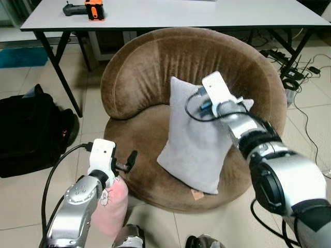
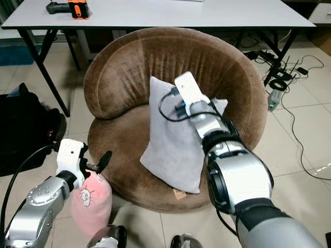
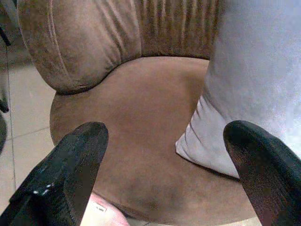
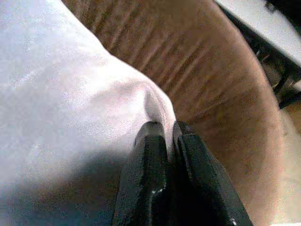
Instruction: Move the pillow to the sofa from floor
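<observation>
Even indoor light, sharp; wrist views softly blurred.

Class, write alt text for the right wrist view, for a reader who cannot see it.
The right gripper, its two black fingers closed together, pinches a corner of the pale grey pillow. Behind the pillow curves the ribbed backrest of the round brown sofa, and a white table edge crosses the far corner.

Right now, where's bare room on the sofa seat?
Free: the seat's left half, between the left backrest and the pillow. Crowded: the right half, where the right gripper pinches the pillow's corner. The left gripper hangs open at the front edge.
</observation>
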Motion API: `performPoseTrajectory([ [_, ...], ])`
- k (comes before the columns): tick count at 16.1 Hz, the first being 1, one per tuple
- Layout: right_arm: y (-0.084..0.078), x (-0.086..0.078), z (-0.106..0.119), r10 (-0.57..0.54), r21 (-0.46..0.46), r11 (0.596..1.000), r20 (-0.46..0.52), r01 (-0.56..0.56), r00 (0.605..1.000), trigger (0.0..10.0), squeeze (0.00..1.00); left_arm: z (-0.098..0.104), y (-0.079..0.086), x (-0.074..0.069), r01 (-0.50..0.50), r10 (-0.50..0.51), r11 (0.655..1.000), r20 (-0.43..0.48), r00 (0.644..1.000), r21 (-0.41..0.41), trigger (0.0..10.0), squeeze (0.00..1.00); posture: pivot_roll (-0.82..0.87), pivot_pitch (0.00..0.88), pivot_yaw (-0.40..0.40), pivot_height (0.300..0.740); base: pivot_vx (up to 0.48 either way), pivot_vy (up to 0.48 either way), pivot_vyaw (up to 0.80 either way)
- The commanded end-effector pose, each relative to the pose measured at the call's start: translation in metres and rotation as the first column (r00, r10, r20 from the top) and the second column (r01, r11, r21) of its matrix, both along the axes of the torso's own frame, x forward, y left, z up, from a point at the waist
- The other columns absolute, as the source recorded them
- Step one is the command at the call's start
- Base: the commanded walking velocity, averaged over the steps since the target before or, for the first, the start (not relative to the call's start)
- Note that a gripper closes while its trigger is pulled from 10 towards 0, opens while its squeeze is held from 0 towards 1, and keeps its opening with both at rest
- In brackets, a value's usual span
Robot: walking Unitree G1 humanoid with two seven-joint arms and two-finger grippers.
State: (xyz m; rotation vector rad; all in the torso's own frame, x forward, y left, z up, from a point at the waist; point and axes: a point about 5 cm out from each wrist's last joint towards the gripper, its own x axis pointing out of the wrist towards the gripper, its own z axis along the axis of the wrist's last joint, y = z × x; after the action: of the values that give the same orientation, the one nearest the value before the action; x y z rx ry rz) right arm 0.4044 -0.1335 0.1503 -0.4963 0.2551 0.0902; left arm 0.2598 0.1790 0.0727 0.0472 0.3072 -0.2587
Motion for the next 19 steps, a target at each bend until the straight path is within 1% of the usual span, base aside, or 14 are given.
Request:
performPoseTrajectory([
  [1,-0.007,0.0,0.0,-0.017,0.054,0.998,0.009,0.016,1.0,10.0,0.0,-0.006,0.004,-0.001,-0.033,0.032,0.999,-0.028,0.999,-0.015,10.0,0.0,0.25,0.109,-0.05,0.74,0.0,0.0,0.0],
  [2,-0.013,-0.002,-0.003,-0.027,0.092,0.995,-0.001,0.027,1.0,10.0,0.0,-0.008,0.005,0.001,-0.046,0.045,0.999,-0.033,0.998,-0.018,10.0,0.0,0.26,0.111,-0.054,0.74,0.0,0.0,0.0],
  [3,-0.025,-0.007,-0.014,-0.048,0.112,0.992,-0.012,0.05,0.999,10.0,0.0,-0.012,0.01,0.002,-0.076,0.075,0.997,-0.048,0.996,-0.017,10.0,0.0,0.26,0.114,-0.063,0.74,0.0,0.0,0.0],
  [5,-0.045,-0.024,-0.045,-0.094,0.175,0.979,-0.073,0.106,0.993,10.0,0.0,-0.02,0.015,-0.002,-0.118,0.117,0.993,-0.07,0.991,-0.016,10.0,0.0,0.27,0.122,-0.086,0.74,0.0,0.0,0.0],
  [6,-0.05,-0.03,-0.056,-0.109,0.189,0.974,-0.094,0.125,0.99,10.0,0.0,-0.021,0.016,-0.004,-0.123,0.122,0.992,-0.074,0.99,-0.016,10.0,0.0,0.27,0.124,-0.089,0.74,0.0,0.0,0.0],
  [7,-0.057,-0.043,-0.075,-0.12,0.178,0.974,-0.114,0.139,0.986,10.0,0.0,-0.025,0.017,-0.007,-0.133,0.132,0.991,-0.087,0.987,-0.01,10.0,0.0,0.27,0.128,-0.094,0.74,0.0,0.0,0.0],
  [8,-0.06,-0.052,-0.086,-0.126,0.181,0.972,-0.14,0.151,0.982,10.0,0.0,-0.027,0.017,-0.008,-0.141,0.14,0.99,-0.093,0.986,-0.011,10.0,0.0,0.27,0.133,-0.097,0.74,0.0,0.0,0.0],
  [9,-0.063,-0.071,-0.111,-0.128,0.189,0.968,-0.187,0.164,0.974,10.0,0.0,-0.031,0.02,-0.011,-0.161,0.16,0.987,-0.103,0.982,-0.002,10.0,0.0,0.26,0.136,-0.099,0.74,0.0,0.0,0.0],
  [10,-0.062,-0.08,-0.121,-0.12,0.196,0.967,-0.207,0.161,0.971,10.0,0.0,-0.033,0.021,-0.012,-0.173,0.171,0.985,-0.111,0.979,-0.003,10.0,0.0,0.26,0.137,-0.098,0.74,0.0,0.0,0.0],
  [11,-0.058,-0.097,-0.137,-0.077,0.163,0.98,-0.216,0.113,0.973,10.0,0.0,-0.036,0.025,-0.015,-0.201,0.202,0.979,-0.113,0.973,0.014,10.0,0.0,0.25,0.142,-0.099,0.74,0.0,0.0,0.0],
  [12,-0.056,-0.105,-0.144,-0.062,0.17,0.98,-0.227,0.103,0.972,10.0,0.0,-0.037,0.027,-0.015,-0.215,0.216,0.976,-0.113,0.97,0.013,10.0,0.0,0.25,0.142,-0.099,0.74,0.0,0.0,0.0],
  [14,-0.042,-0.122,-0.158,-0.023,0.182,0.981,-0.254,0.071,0.967,10.0,0.0,-0.041,0.033,-0.016,-0.252,0.252,0.968,-0.121,0.96,0.015,10.0,0.0,0.24,0.147,-0.101,0.74,0.0,0.0,0.0],
  [16,-0.035,-0.126,-0.158,-0.014,0.205,0.977,-0.238,0.064,0.971,10.0,0.0,-0.044,0.036,-0.017,-0.266,0.269,0.963,-0.116,0.956,0.04,10.0,0.0,0.24,0.149,-0.106,0.74,0.0,0.0,0.0],
  [19,-0.026,-0.125,-0.154,0.018,0.225,0.974,-0.223,0.034,0.975,10.0,0.0,-0.04,0.033,-0.014,-0.266,0.266,0.964,-0.092,0.96,0.007,10.0,0.0,0.24,0.151,-0.109,0.74,0.0,0.0,0.0],
])
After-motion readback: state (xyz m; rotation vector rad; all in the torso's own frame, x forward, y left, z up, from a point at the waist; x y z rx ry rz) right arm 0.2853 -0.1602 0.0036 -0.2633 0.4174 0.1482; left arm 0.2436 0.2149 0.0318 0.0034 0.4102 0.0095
